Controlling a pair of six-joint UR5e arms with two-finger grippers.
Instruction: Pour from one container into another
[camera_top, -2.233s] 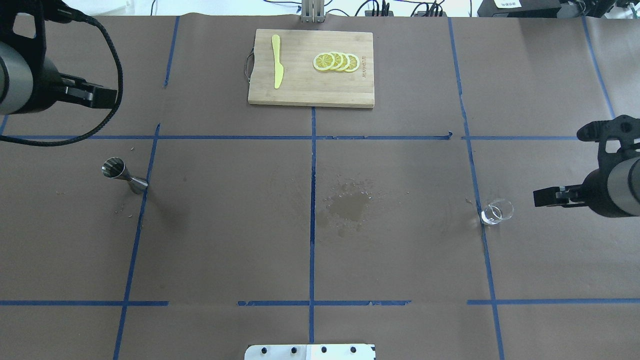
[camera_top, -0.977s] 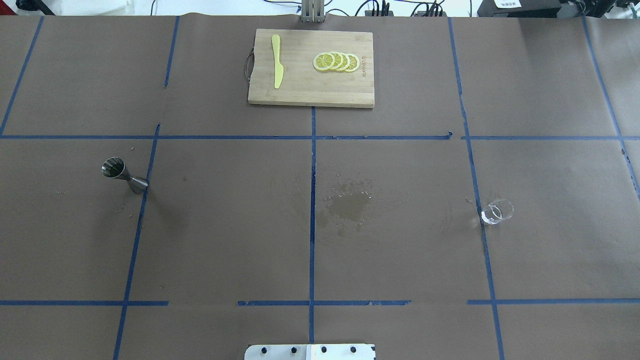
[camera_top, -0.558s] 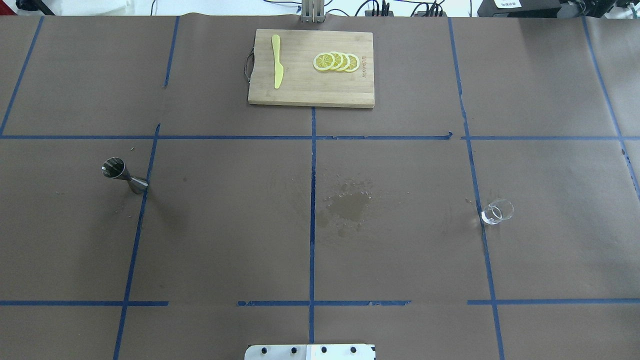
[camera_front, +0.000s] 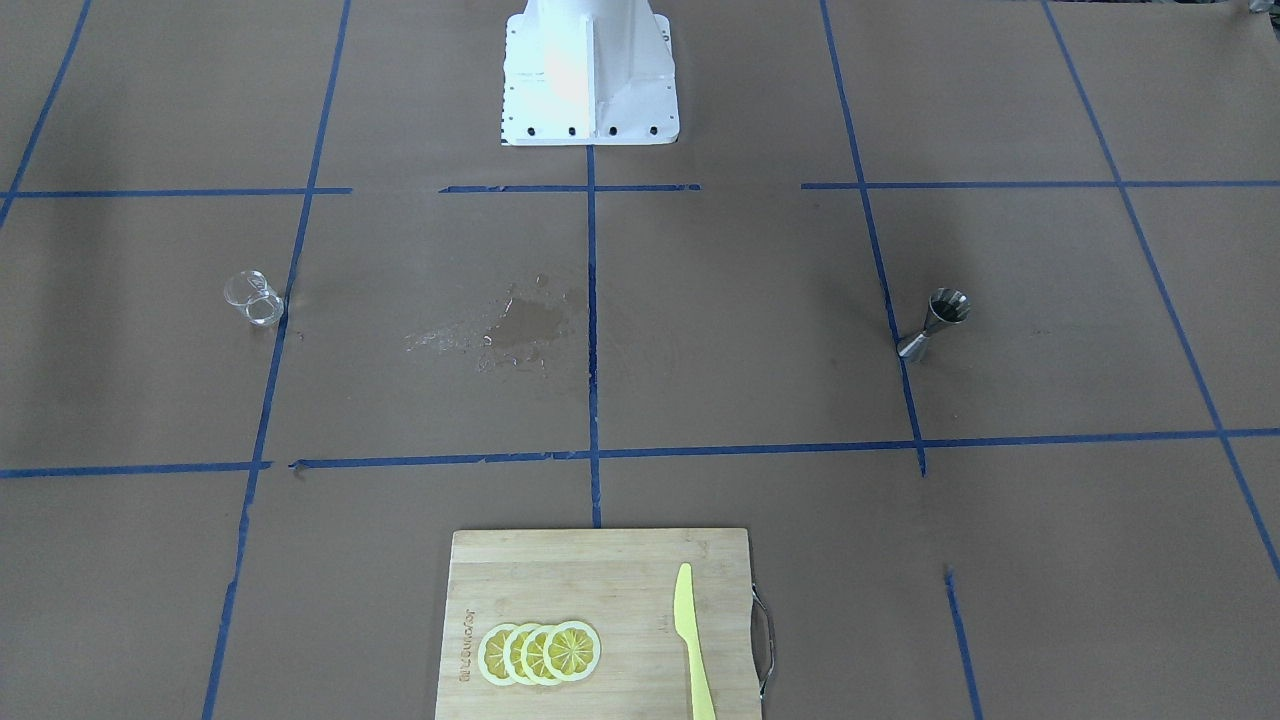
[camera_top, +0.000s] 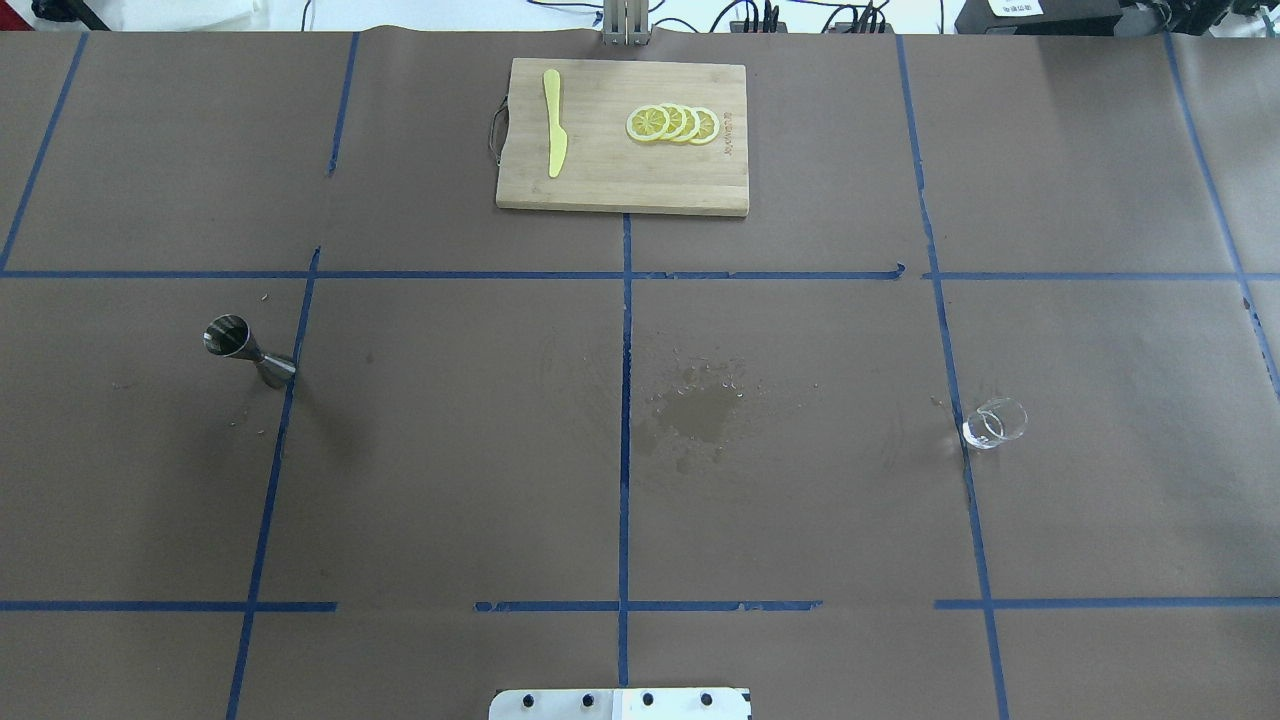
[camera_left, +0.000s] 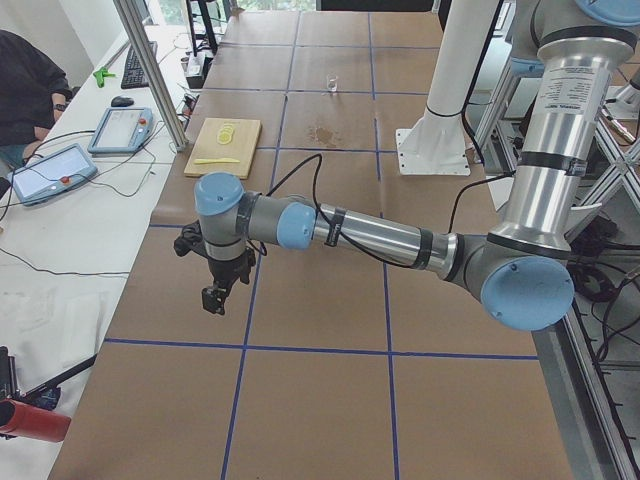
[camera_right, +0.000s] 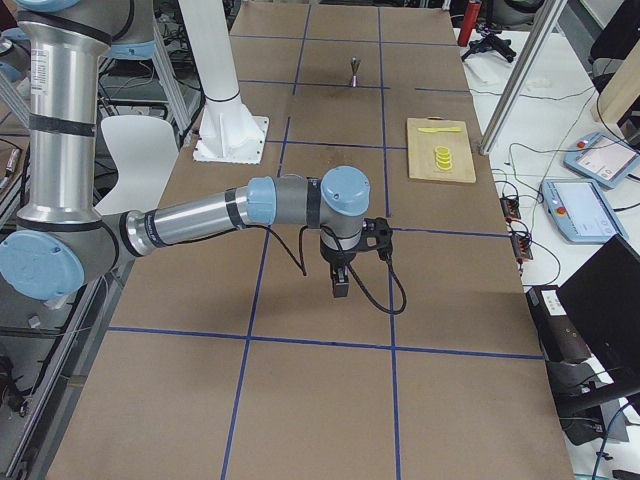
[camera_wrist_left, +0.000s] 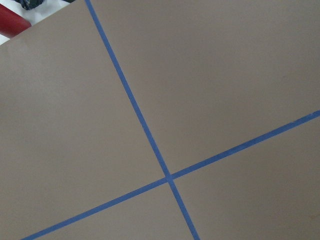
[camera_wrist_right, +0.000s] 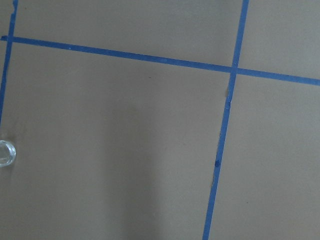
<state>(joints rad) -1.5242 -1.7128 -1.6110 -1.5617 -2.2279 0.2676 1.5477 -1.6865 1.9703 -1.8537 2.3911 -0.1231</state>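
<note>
Overhead exterior shows the jigger (camera_top: 248, 350), a steel double cone pinched at the waist, shiny outside and dark inside its open mouth. It stands on the robot's left with its foot on a blue tape line (camera_top: 278, 450). The beaker (camera_top: 995, 423), small and of clear glass with a thin rim, stands well apart on the right, just beside another line; whether it holds liquid cannot be told.

The left gripper (camera_left: 212, 298) and right gripper (camera_right: 340, 288) appear only in the side views, each pointing down over bare paper (camera_top: 450, 480) and holding nothing. How far their jaws stand open cannot be told.

Between the two vessels a wet patch (camera_top: 700, 410) with scattered droplets darkens the matte brown paper. At the far edge a bamboo board (camera_top: 600, 185) with a wire handle carries a yellow plastic knife (camera_top: 553, 122) and overlapping lemon slices (camera_top: 672, 124).
</note>
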